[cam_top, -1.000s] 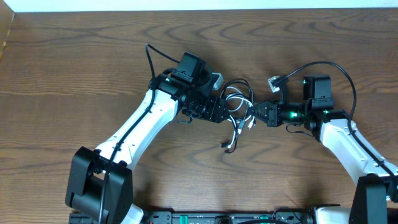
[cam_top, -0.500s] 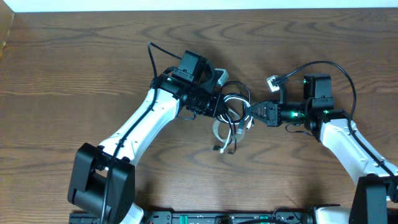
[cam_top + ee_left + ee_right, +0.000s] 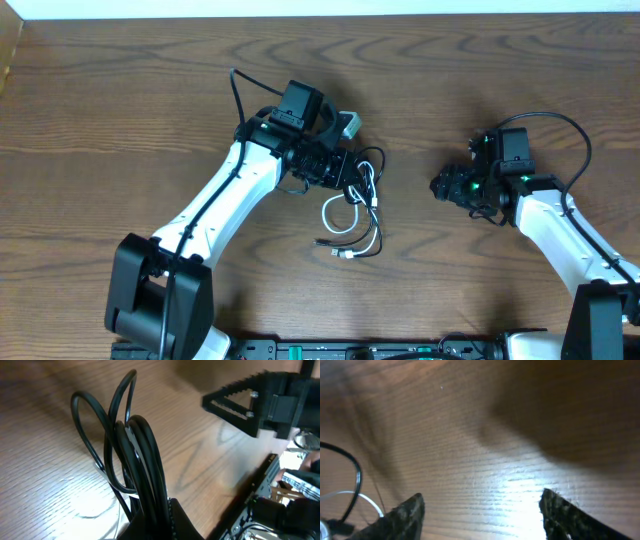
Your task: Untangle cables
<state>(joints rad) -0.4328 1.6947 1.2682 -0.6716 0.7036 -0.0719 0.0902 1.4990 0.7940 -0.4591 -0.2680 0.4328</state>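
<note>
The cables (image 3: 358, 205) hang as one tangle above mid-table: black loops, a white loop (image 3: 334, 213) and small plugs (image 3: 327, 243) trailing toward the front. My left gripper (image 3: 352, 172) is shut on the bundle's upper end. In the left wrist view several black strands (image 3: 142, 455) run up out of the jaws of the left gripper (image 3: 152, 510) and fan into loops. My right gripper (image 3: 438, 186) stands open to the right, apart from the tangle. In its wrist view the right gripper (image 3: 481, 494) has only bare wood between the fingers, with a black and white cable (image 3: 355, 482) at the left edge.
A thick black wire (image 3: 565, 130) fixed to the right arm arches over its wrist. The right arm's open fingers (image 3: 250, 402) show beyond the cables in the left wrist view. The wooden table (image 3: 150, 90) ends at a white strip at the back. Both arm bases sit along the front edge.
The right gripper opened, released the cables and drew back to the right. The left gripper shut on the bundle and stayed in place, and the loops and plugs spread toward the front.
</note>
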